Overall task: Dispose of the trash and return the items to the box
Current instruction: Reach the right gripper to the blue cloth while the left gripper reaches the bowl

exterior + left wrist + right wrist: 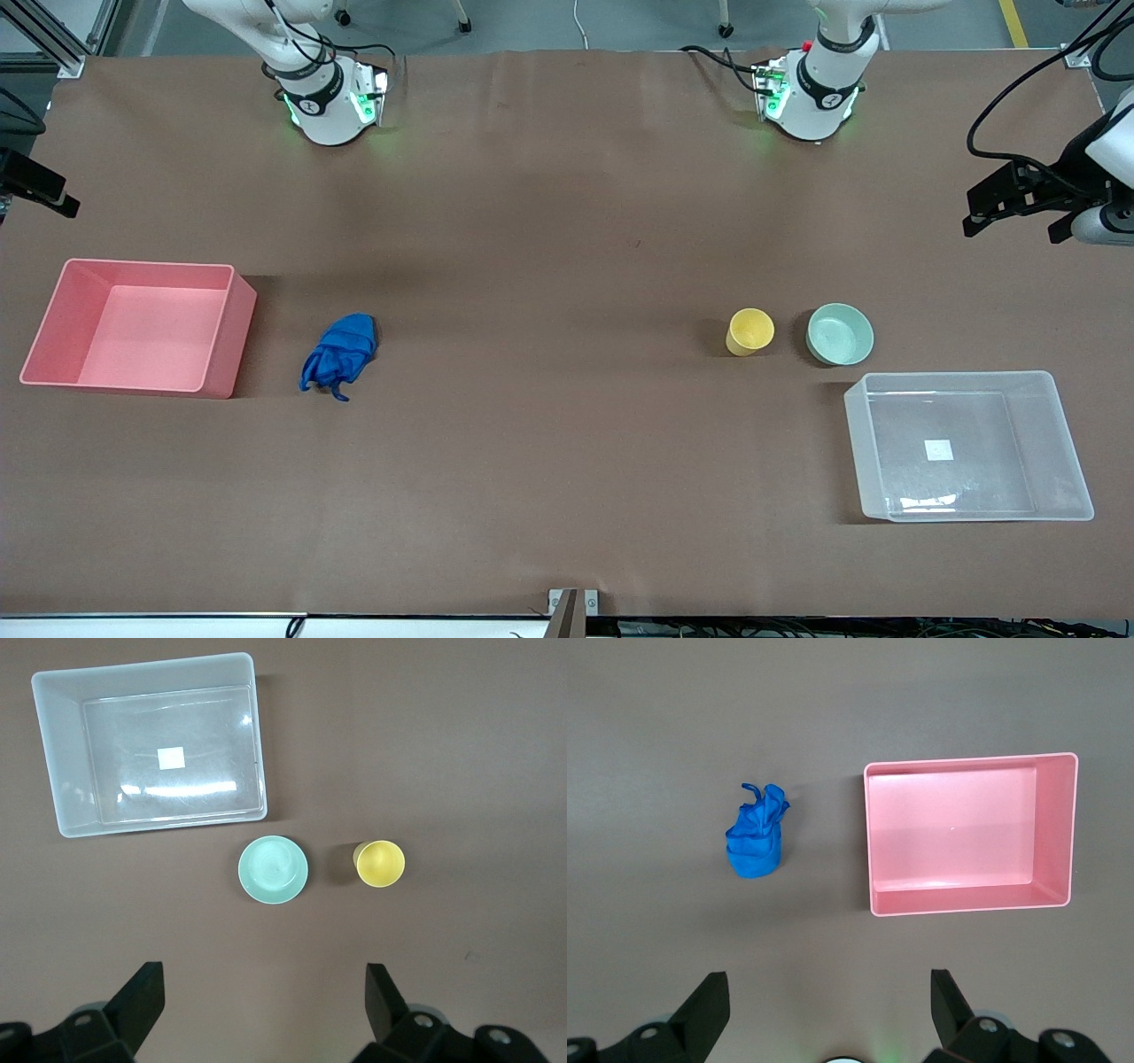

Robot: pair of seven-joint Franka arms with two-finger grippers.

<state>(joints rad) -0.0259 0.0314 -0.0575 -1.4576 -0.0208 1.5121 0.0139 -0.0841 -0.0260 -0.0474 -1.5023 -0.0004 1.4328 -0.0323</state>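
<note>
The blue wad of trash point(339, 352) lies on the brown table beside the pink bin point(221, 341); it also shows in the right wrist view point(756, 843). The yellow cup point(749, 331) and the mint-green bowl point(840, 334) stand side by side, upright, just farther from the front camera than the clear box point(1074, 478). The left wrist view shows the cup point(380, 863), the bowl point(273, 870) and the empty box point(53, 744) with its white label. My left gripper point(263, 974) is open, high over the table at its end point(1010, 217). My right gripper point(827, 979) is open and high.
The pink bin is empty and also shows in the right wrist view point(873, 842). The right gripper point(53, 199) shows partly at the edge of the front view. Both arm bases point(332, 97) stand along the table's back edge.
</note>
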